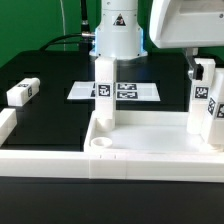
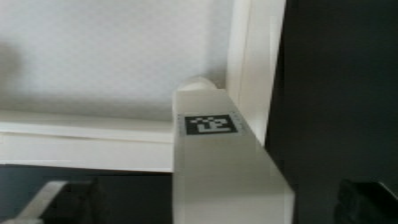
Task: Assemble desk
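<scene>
A white square desk top point(image 1: 150, 128) with a raised rim lies on the black table point(image 1: 50, 112). One leg point(image 1: 104, 95) stands upright in it toward the exterior view's left. A second leg point(image 1: 208, 105) stands at its right. A loose leg point(image 1: 22, 93) lies well apart, and the marker board point(image 1: 140, 90) lies behind. The gripper point(image 1: 197, 70) hangs over the second leg with its jaws spread wide on either side.

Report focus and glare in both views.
Exterior view: evenly lit, the white tabletop nearly washed out, the tags on the marker board distinct. Wrist view: soft all over, the leg and its tag blurred.
</scene>
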Tool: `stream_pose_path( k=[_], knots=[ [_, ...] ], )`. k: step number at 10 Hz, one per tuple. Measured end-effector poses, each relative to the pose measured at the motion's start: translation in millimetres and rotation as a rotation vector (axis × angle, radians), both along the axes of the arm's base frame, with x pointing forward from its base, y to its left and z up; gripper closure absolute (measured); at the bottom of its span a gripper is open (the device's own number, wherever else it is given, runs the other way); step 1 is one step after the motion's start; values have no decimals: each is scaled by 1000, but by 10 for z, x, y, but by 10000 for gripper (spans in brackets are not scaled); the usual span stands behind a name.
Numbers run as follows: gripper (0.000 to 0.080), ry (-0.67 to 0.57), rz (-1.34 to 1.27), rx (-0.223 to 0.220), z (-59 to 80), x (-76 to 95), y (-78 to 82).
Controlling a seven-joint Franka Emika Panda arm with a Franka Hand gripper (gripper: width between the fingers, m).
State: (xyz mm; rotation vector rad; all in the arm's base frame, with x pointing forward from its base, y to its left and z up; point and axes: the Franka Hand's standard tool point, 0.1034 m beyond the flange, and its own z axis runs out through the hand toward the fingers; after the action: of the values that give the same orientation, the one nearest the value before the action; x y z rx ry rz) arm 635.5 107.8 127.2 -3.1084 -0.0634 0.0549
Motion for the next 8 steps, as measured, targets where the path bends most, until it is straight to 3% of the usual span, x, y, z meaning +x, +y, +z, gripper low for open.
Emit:
stream_pose_path(
  k=[6,8],
  knots=[
    [162,-20,-3,-1,0,65,-26],
    [513,-20,-4,-1,0,65,-30]
  ],
)
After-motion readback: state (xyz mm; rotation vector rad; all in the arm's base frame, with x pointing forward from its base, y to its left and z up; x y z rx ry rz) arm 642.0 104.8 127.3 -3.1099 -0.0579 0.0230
